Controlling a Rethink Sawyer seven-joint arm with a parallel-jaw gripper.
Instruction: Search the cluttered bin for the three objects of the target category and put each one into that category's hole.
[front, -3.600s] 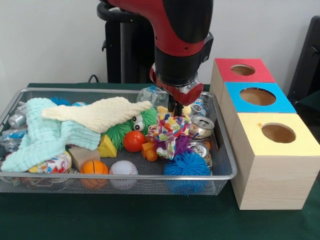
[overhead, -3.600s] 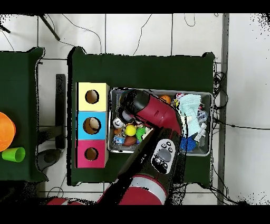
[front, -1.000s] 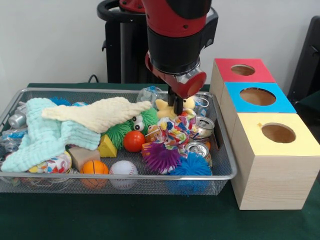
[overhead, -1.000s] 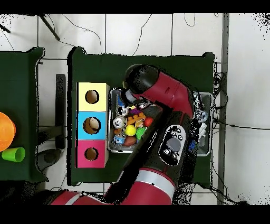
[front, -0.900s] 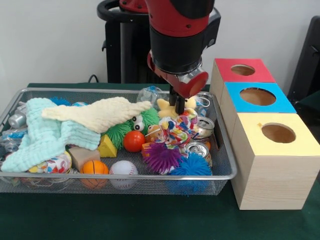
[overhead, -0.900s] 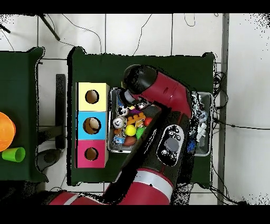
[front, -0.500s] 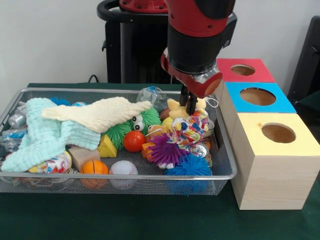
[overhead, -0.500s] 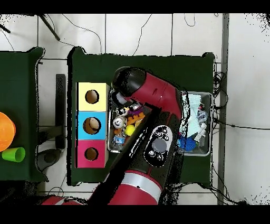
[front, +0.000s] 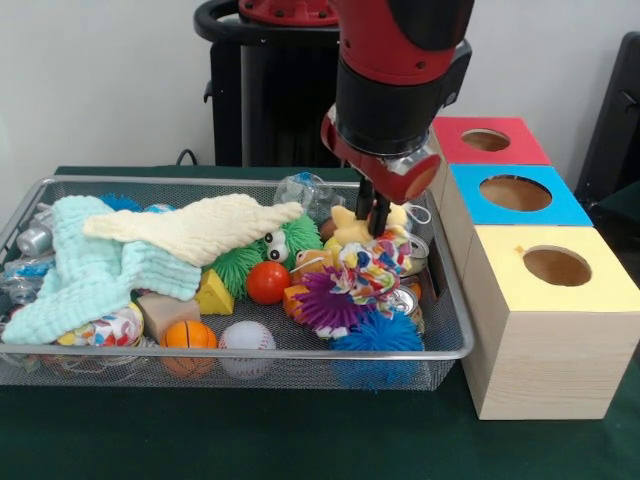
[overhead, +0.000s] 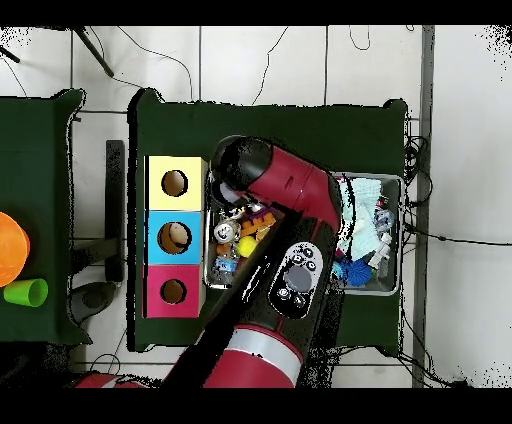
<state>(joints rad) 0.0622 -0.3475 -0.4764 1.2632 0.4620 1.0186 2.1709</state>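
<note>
The claw (front: 373, 222) comes down from the red and black arm (front: 400, 70) over the right end of the wire mesh bin (front: 60, 368), and its two dark fingers are clenched on the top of a multicoloured knotted rope toy (front: 372, 268). The rope toy hangs just below the claw, its lower part touching a purple spiky ball (front: 322, 301) and lying just above a blue spiky ball (front: 375, 332) at the bin's front right corner. A pale yellow plush figure (front: 350, 226) sits just behind the claw. Further left in the bin lie a cream cloth (front: 190, 226) draped over a mint green cloth (front: 80, 270), a green fuzzy toy with eyes (front: 262, 252), an orange-red ball (front: 267, 282), a small basketball (front: 188, 336) and a baseball (front: 246, 337). To the right of the bin on the green counter (front: 300, 440) stand three wooden boxes with round holes, topped yellow (front: 556, 266), blue (front: 515, 193) and red (front: 486, 140). In the overhead view the arm (overhead: 290, 200) hides most of the bin.
</note>
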